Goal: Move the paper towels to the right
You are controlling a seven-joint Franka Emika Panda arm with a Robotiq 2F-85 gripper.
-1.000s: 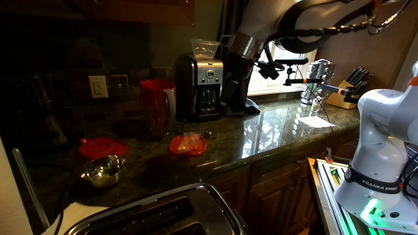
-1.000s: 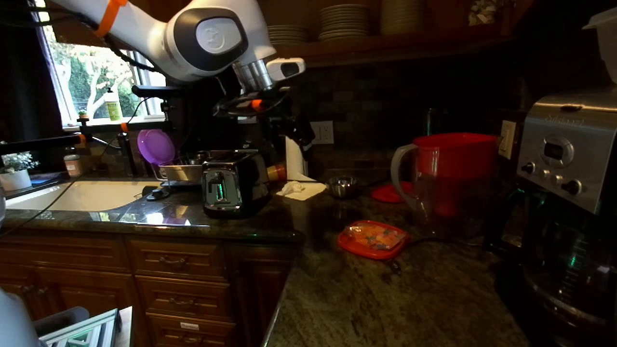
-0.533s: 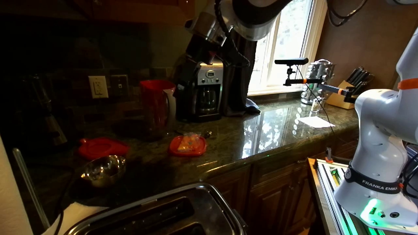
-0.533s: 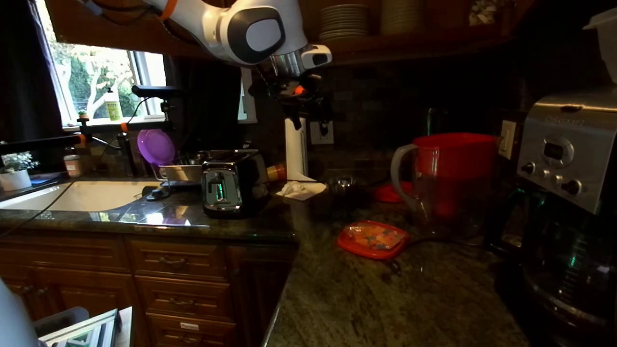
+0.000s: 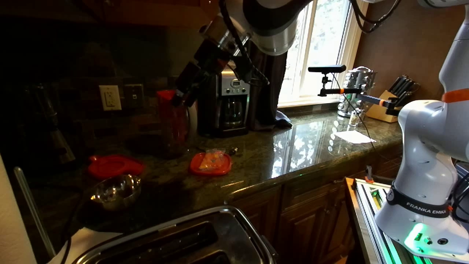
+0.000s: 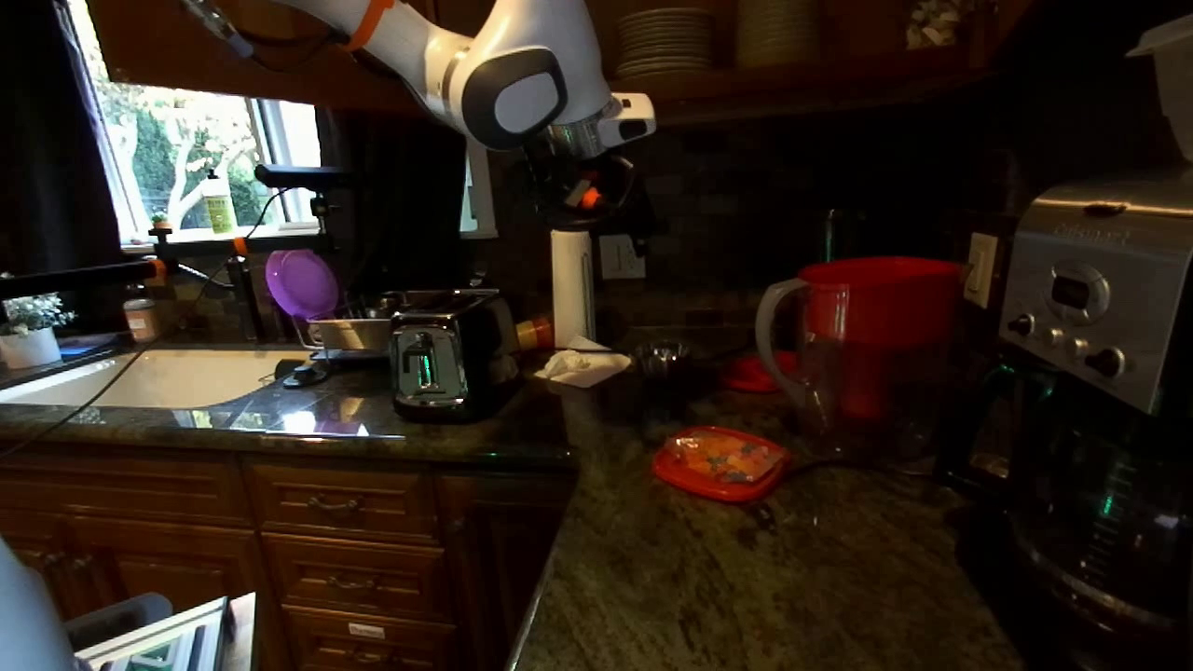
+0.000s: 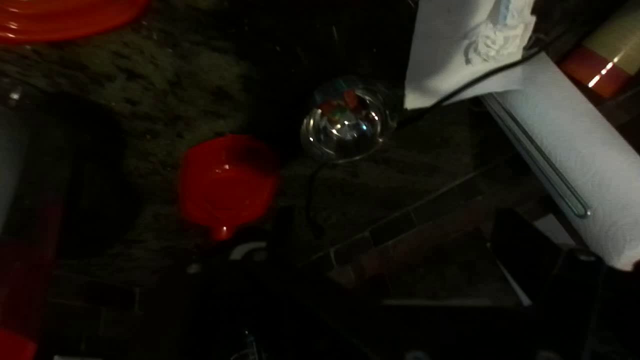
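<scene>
Wrist view, right side: paper towels (image 7: 587, 150), a white roll outside the gap between the fingers (image 7: 525, 245). Has those set wide, with nothing held; beyond them, mostly dark tiled wall (image 7: 395, 232). Alongside the roll, a slim metal rod (image 7: 542, 160).

In an exterior view, upright on the bench (image 6: 708, 578): the same roll, between toaster (image 6: 452, 359) and steel bowl (image 6: 662, 359), with a paper sheet (image 6: 582, 368) in front of the base. Seems there almost to meet the dark end of the arm (image 6: 550, 47) from below, though probably only by overlap of near and far. In an exterior view, just a strip of the roll (image 5: 13, 223) at the left edge, well apart from the fingertips seen against the red pitcher (image 5: 173, 124).

Progress, by judgement: approach only. Done: fingers ready above the bench, no more. Nothing gripped, so probably no part of the shift made. Left: reaching across to the roll, setting the fingers around it, closing, carrying or sliding to the right, letting go, backing off. Cannot tell from the task sentence by whose viewpoint to judge "right". Worth minding next: the rod, likely to foul one finger on the way in, and soft paper, apt to dent.
</scene>
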